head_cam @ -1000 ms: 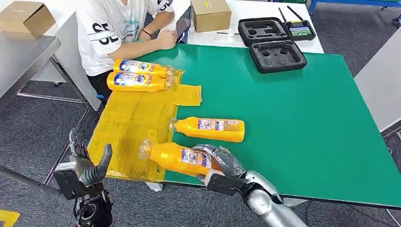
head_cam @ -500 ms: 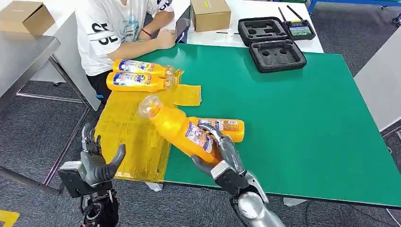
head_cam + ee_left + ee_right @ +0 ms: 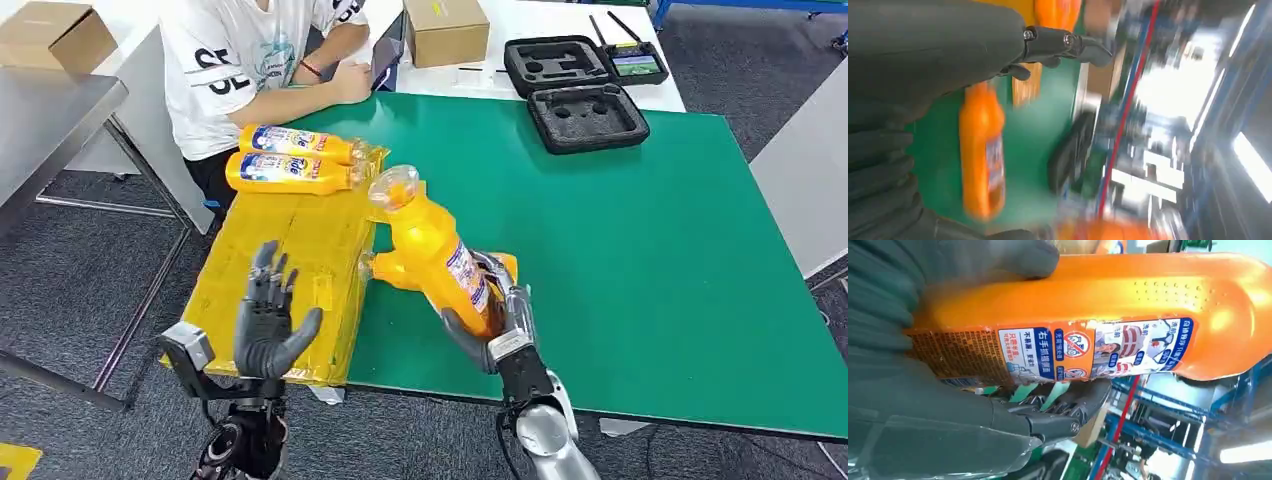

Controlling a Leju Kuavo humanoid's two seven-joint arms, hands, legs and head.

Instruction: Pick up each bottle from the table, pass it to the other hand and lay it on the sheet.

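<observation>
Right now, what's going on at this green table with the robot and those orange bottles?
The robot's right hand grips an orange bottle by its base, raised above the green table with the cap end up. The left hand is open with fingers spread, above the yellow sheet, where two bottles already lie. Another bottle lies on the table behind the lifted one. A person sits at the far corner.
</observation>
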